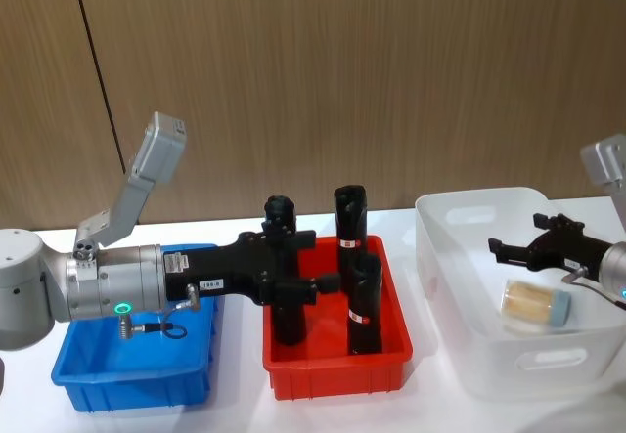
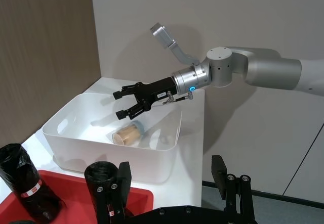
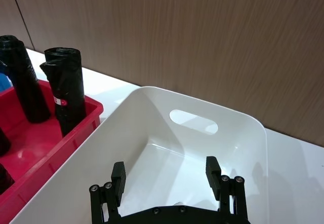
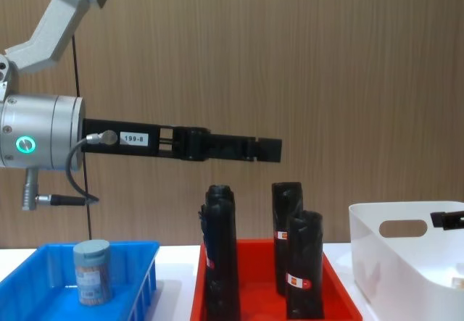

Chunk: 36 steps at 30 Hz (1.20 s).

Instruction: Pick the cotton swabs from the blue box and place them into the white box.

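Note:
One jar of cotton swabs (image 4: 93,272) stands upright in the blue box (image 4: 43,281); in the head view my left arm hides it inside the blue box (image 1: 137,379). Another jar of cotton swabs (image 1: 535,306) lies on its side in the white box (image 1: 460,228). My right gripper (image 1: 499,249) hangs open just above that lying jar (image 2: 127,134), apart from it and holding nothing. My left gripper (image 1: 318,259) is open and empty, stretched level above the red crate, past the blue box. In the chest view it (image 4: 270,148) sits well above the cylinder tops.
A red crate (image 1: 337,369) with three upright black cylinders (image 1: 352,218) stands between the two boxes, directly under my left gripper. A wooden wall (image 1: 391,62) runs behind the white table. The table ends just right of the white box (image 2: 66,148).

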Each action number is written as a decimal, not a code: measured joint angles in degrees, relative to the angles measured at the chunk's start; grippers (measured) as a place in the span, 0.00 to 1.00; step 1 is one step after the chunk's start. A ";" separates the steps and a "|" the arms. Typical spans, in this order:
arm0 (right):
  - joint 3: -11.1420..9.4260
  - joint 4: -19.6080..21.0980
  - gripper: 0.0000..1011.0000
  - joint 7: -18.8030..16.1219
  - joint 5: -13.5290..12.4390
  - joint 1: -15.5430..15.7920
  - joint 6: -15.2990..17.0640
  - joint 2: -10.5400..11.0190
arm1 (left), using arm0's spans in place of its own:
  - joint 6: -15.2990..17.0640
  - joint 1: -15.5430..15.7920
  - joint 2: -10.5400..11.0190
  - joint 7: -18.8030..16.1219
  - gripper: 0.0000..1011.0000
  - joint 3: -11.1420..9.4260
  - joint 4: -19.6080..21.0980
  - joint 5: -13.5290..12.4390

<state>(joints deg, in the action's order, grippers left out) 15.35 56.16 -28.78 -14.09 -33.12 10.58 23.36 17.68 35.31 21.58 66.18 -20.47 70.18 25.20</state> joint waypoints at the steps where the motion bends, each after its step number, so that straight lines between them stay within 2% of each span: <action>1: 0.00 0.14 0.99 0.07 0.00 0.10 -0.01 -0.01 | -0.06 -0.09 0.00 -0.30 0.99 -0.02 0.08 -0.03; 8: -0.13 2.94 0.99 1.65 -0.06 2.21 -0.57 -0.25 | -0.80 -1.00 0.02 -2.96 0.99 -0.25 1.06 -0.60; 36: -1.32 23.86 0.99 13.23 -1.30 17.99 -4.62 -2.15 | -6.16 -7.98 0.15 -23.88 0.99 -2.04 8.41 -5.02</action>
<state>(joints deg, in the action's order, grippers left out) 14.02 80.02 -15.55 -15.40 -15.13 5.96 21.21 11.52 27.32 21.72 42.29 -22.51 78.60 20.18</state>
